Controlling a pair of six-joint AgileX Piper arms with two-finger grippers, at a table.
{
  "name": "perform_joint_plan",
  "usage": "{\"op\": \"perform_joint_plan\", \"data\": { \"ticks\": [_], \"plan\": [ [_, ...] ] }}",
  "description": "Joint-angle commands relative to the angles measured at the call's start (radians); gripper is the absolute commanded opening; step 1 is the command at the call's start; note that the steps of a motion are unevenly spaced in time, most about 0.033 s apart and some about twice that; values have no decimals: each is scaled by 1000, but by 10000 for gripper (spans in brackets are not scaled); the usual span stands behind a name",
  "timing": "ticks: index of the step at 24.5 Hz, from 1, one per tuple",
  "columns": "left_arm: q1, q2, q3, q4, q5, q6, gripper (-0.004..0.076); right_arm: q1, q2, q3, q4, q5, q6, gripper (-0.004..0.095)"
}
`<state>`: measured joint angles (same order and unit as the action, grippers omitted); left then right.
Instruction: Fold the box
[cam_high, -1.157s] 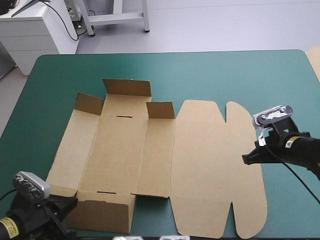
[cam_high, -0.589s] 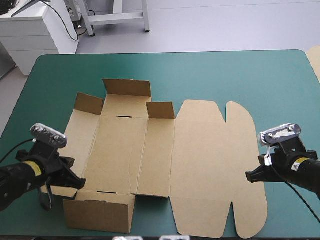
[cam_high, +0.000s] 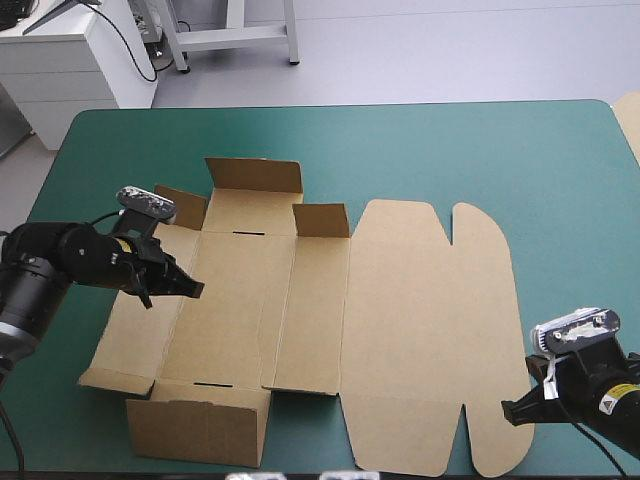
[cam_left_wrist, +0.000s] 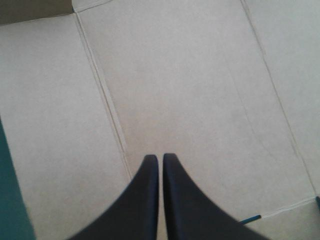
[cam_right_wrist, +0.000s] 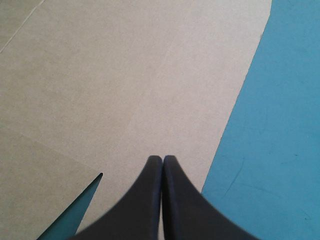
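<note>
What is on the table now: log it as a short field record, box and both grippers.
box: brown board, mostly flat; near-left wall and far flaps raised
left gripper: shut, empty, over the box's left panels beside a crease
right gripper: shut, empty, over the box's near right edge
table: teal-green cover

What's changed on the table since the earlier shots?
The left gripper swung from the table's near left corner to over the box's left panels. The right gripper drew back along the box's right edge toward the near side. The box lies unchanged.
</note>
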<state>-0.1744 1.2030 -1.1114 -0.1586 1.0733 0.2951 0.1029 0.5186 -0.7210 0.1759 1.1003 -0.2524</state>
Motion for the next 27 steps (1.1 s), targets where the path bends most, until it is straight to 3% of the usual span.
{"op": "perform_joint_plan", "data": {
  "ticks": [1,6,12,16,19,23,26,27],
  "plan": [
    [125,5,-35,-199,-15,145,19,-9,1,-4,6,-44,-2,-21],
    [476,40,-35,-440,124,369,19,-9,1,19,0,-54,1,-21],
    [776,60,-33,-563,168,483,19,-9,1,19,0,-61,1,-21],
    [893,89,-33,-565,172,489,16,-9,1,19,0,-63,1,-21],
    [884,107,-33,-567,181,598,18,-9,1,19,0,-65,-1,-21],
    [863,138,-31,-481,137,615,160,-9,1,19,25,-67,-1,-21],
    [863,176,-31,-478,108,552,317,-9,1,19,29,-67,-11,-21],
    [863,197,-31,-493,109,524,405,-9,1,19,29,-67,-16,-21]
  ]
}}
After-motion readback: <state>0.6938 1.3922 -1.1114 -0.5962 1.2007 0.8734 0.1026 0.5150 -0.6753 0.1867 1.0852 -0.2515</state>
